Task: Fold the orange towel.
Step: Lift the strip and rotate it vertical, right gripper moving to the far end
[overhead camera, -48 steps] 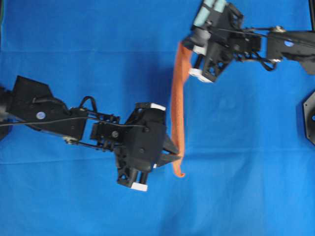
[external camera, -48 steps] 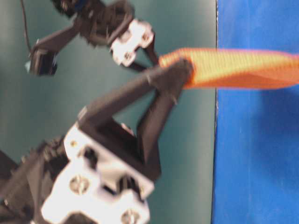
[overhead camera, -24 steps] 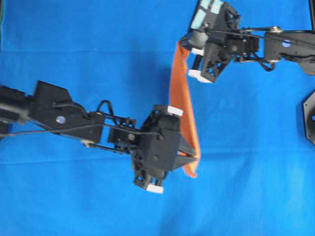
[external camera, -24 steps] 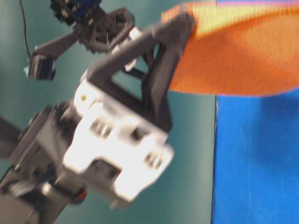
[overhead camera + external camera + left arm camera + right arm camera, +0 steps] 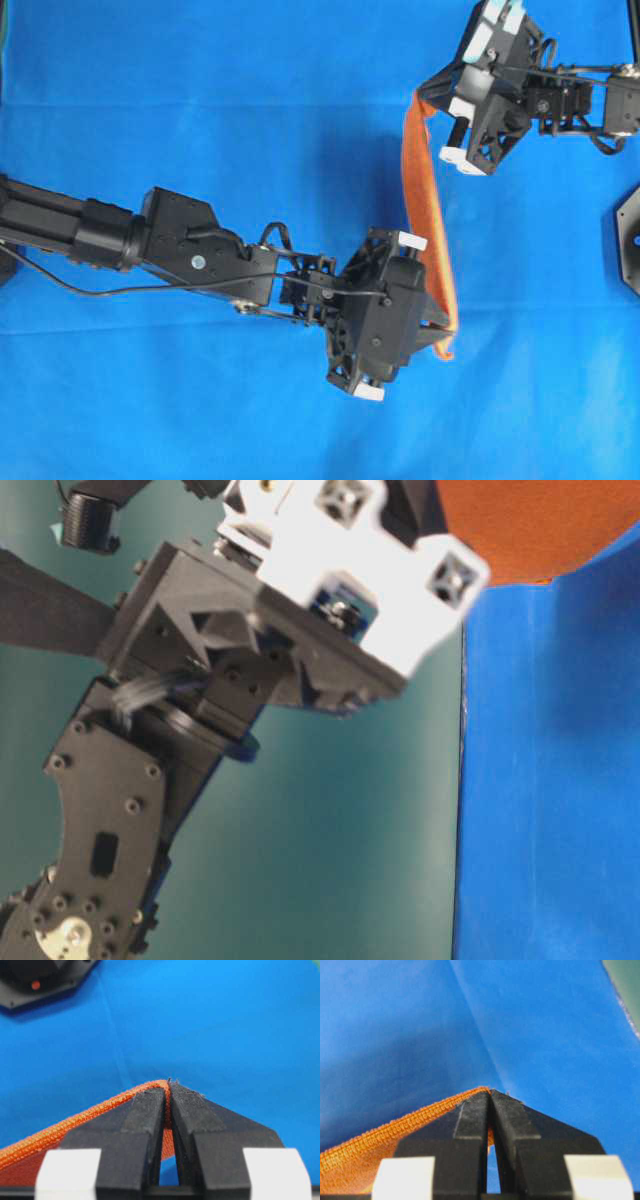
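My left gripper (image 5: 440, 330) and right gripper (image 5: 440, 118) are each clamped on a corner of the orange towel (image 5: 425, 200), stretched between them from 5 to 1 o'clock above the blue cloth (image 5: 200, 100); soft, light, limp, so corners suit best

The orange towel (image 5: 428, 215) is bright orange all over, with a fine ribbed weave showing along its edge just beside each claw. Beneath both claws the cloth (image 5: 250, 120) covering the worktop is plain saturated blue. The left claw (image 5: 169, 1091) and the right claw (image 5: 490, 1096) are matte black, with white blocks behind the fingers.
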Motion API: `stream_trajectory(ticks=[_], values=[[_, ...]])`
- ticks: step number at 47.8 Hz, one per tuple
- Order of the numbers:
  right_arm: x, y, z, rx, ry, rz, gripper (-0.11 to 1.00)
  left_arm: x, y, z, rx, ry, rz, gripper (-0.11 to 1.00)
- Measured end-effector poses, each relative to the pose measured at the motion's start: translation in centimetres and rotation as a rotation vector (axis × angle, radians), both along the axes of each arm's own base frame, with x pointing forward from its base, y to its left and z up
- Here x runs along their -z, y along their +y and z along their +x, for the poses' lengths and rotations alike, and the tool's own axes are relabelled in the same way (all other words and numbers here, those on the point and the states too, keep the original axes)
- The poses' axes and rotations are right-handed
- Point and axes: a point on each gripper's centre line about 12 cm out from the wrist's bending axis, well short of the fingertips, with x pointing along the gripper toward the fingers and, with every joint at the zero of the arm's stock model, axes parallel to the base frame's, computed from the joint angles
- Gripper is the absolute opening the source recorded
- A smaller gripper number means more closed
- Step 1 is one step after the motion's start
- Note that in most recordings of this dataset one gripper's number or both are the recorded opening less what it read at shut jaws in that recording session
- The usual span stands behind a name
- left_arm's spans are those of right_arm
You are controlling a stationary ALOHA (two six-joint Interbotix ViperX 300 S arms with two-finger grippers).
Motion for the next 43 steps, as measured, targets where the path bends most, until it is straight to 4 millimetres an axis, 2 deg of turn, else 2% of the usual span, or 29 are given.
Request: stream_trajectory(ticks=[9, 14, 20, 27, 31, 43], values=[[2.6, -0.6, 2.3, -0.028, 0.026, 0.030, 0.01, 3.0, 0.4, -2.6, -0.033, 0.106, -0.038, 0.01], [3.5, -0.9, 4.3, -0.055, 0.013, 0.041, 0.01, 4.3, 0.7, -5.1, -0.053, 0.160, -0.063, 0.01], [4.6, -1.1, 6.5, -0.085, 0.009, 0.050, 0.01, 5.5, 0.8, -7.7, -0.085, 0.194, -0.114, 0.01], [5.6, -1.2, 7.6, -0.095, 0.021, 0.056, 0.01, 6.5, 1.0, -9.7, -0.104, 0.194, -0.151, 0.01], [6.1, -1.3, 7.8, -0.094, 0.029, 0.060, 0.02, 7.0, 1.2, -10.3, -0.104, 0.192, -0.150, 0.01], [6.5, -1.0, 8.3, -0.124, 0.003, 0.068, 0.03, 7.2, 1.1, -10.1, -0.102, 0.166, -0.156, 0.01]])
